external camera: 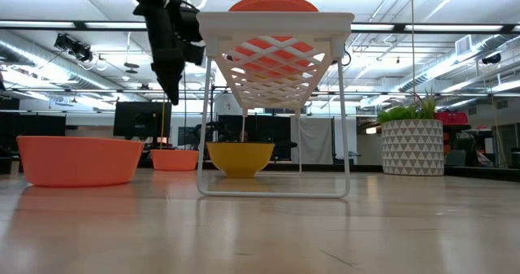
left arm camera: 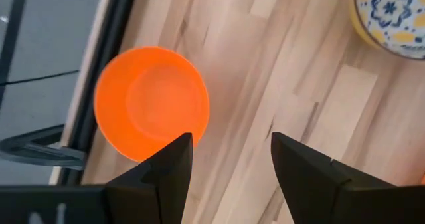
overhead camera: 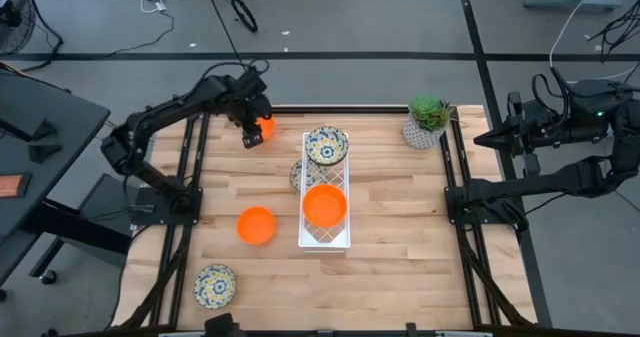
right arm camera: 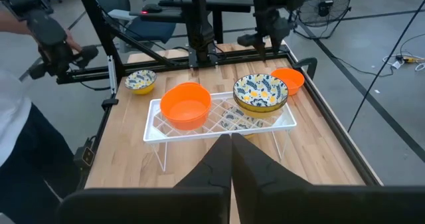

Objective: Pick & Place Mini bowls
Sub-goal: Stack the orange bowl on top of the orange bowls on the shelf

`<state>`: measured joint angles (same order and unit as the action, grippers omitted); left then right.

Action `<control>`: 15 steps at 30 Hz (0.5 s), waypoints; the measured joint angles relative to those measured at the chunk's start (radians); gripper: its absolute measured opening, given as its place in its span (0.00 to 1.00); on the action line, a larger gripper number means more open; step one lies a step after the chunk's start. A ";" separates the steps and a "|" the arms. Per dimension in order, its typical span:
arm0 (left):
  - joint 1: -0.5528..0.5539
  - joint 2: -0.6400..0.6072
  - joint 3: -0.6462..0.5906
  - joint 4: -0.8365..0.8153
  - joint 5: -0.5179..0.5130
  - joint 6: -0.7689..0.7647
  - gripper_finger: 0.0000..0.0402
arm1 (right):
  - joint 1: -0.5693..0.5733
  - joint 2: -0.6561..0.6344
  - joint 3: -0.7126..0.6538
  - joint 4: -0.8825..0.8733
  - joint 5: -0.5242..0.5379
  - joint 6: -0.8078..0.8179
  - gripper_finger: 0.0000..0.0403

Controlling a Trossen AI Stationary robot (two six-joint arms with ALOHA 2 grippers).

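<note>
An orange mini bowl (left arm camera: 151, 103) stands on the wood at the table's far left corner (overhead camera: 265, 127). My left gripper (left arm camera: 229, 151) hangs open above it, pointing steeply down, with its fingertips (external camera: 172, 95) clear of the bowl (external camera: 175, 158). One finger stands over the bowl's rim and the other over bare wood. A white wire rack (overhead camera: 325, 239) carries a patterned bowl (overhead camera: 326, 145) and an orange bowl (overhead camera: 324, 206). Another patterned bowl (overhead camera: 297, 173) sits under the rack. My right gripper (right arm camera: 231, 144) is shut, held high off the table's right edge.
A loose orange bowl (overhead camera: 256, 225) sits left of the rack, and a patterned bowl (overhead camera: 215, 285) lies near the front left corner. A potted green plant (overhead camera: 428, 122) stands at the far right. A person's sleeve (right arm camera: 16, 117) shows beyond the table's edge in the right wrist view.
</note>
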<state>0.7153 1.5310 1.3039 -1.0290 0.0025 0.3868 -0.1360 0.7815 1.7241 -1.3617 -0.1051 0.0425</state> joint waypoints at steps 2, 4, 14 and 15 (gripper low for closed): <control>0.002 0.019 0.000 -0.010 0.001 0.003 0.52 | 0.000 0.000 0.000 0.000 0.000 0.000 0.03; 0.008 0.036 0.000 -0.019 0.003 0.010 0.52 | 0.000 0.000 0.000 0.000 0.000 0.000 0.03; 0.053 0.115 -0.001 -0.021 0.040 0.018 0.52 | 0.000 0.000 0.000 0.000 0.000 0.000 0.03; 0.057 0.125 -0.002 -0.020 0.045 0.018 0.52 | 0.000 0.000 0.000 0.000 0.000 0.000 0.03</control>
<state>0.7723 1.6559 1.3022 -1.0490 0.0475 0.4046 -0.1360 0.7815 1.7241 -1.3618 -0.1048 0.0425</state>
